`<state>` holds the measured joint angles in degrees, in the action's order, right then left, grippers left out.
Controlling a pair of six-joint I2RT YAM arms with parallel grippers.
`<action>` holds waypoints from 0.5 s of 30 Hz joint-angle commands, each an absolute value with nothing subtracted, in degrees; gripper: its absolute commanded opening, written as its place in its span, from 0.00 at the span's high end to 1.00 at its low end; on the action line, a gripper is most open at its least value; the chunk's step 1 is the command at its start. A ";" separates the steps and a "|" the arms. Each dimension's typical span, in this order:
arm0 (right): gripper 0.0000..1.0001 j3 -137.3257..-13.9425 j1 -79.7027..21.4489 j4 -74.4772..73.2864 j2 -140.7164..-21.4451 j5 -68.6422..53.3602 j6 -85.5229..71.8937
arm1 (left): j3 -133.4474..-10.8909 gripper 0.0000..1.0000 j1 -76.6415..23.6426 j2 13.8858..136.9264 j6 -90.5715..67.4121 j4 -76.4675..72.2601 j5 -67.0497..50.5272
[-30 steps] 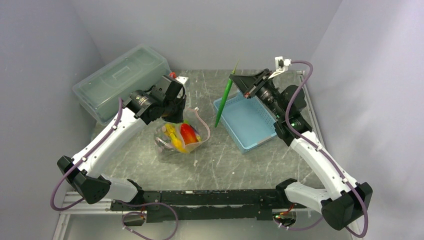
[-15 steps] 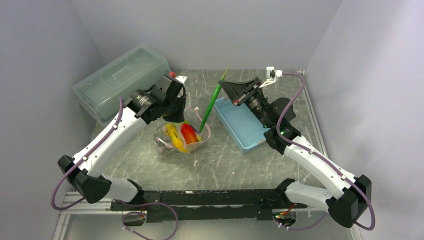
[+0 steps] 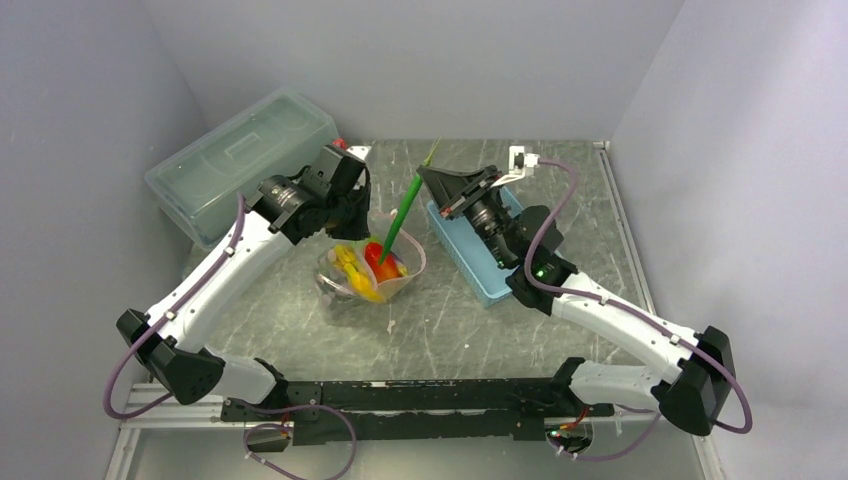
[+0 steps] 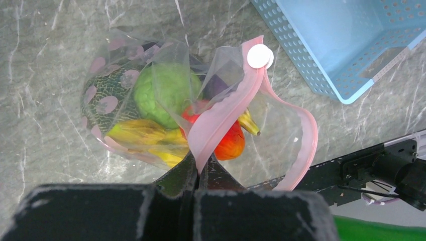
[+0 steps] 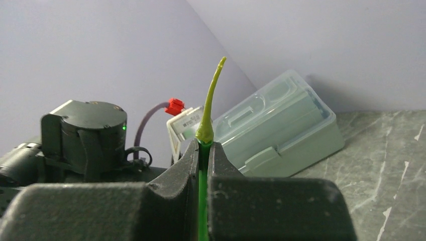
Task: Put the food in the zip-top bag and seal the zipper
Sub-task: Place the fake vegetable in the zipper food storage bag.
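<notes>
Left gripper pinches zipper; right gripper — clamped on green pod.

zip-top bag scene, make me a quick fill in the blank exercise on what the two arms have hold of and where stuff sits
1. The left gripper is shut on the zipper strip, whose colour is ___.
2. The right gripper is shut on a long vegetable coloured ___.
3. In the top view, the bag sits on the ___ arm's side of the blue basket.

Missing words: pink; green; left
</notes>
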<state>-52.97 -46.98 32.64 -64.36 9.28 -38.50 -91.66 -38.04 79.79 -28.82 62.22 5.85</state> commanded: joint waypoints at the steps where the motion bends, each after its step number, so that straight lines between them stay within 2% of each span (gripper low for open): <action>1: 1.00 -53.07 -50.07 35.60 -65.20 17.95 -33.36 | -94.75 1.00 -37.37 79.60 -31.25 60.98 6.27; 15: 1.00 -54.10 -59.43 34.44 -70.03 30.72 -27.61 | -94.10 1.00 -35.30 79.24 -34.35 59.17 4.82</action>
